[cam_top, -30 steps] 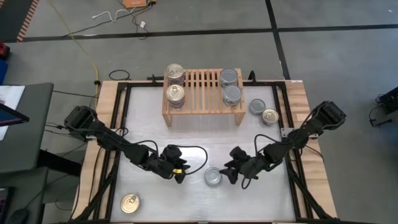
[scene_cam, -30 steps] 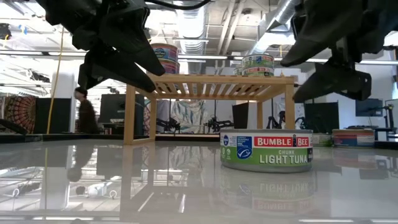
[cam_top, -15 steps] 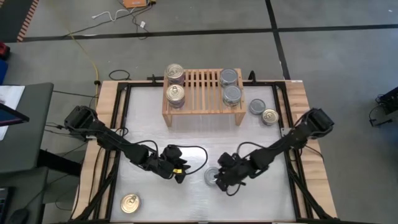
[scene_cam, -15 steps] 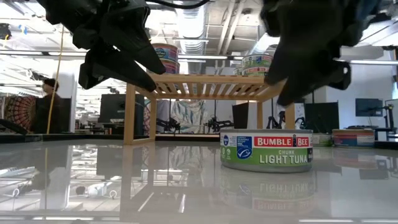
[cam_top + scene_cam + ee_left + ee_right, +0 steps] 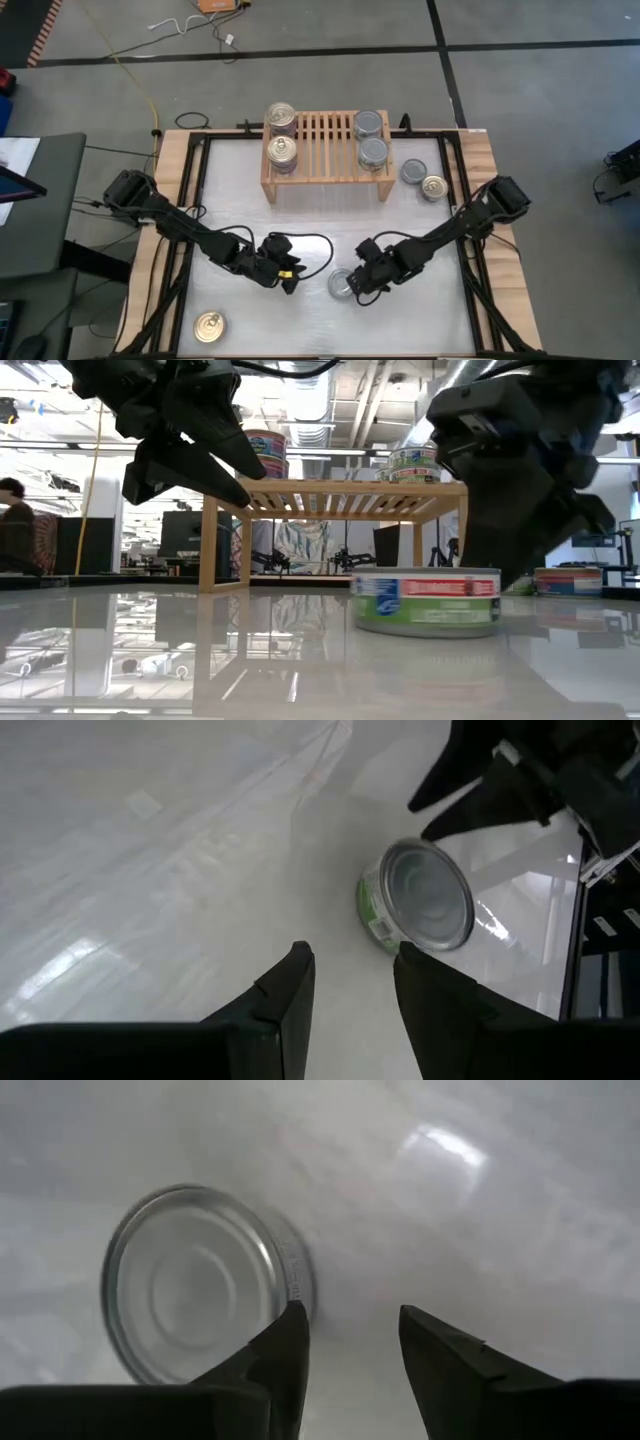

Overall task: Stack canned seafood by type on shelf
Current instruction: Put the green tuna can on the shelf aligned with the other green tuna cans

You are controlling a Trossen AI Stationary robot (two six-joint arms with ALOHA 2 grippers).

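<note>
Grey floor surrounds the white tabletop (image 5: 250, 205). From above, the shelf (image 5: 325, 150) holds four cans at the back. The right end effector (image 5: 358, 290) touches a silver can (image 5: 342, 284), fingers apart. The left end effector (image 5: 289, 282) waits nearby, slightly apart. One gold can (image 5: 208, 325) sits near the front edge.

Low down, the green-labelled can (image 5: 425, 600) stands before the shelf (image 5: 335, 490).
</note>
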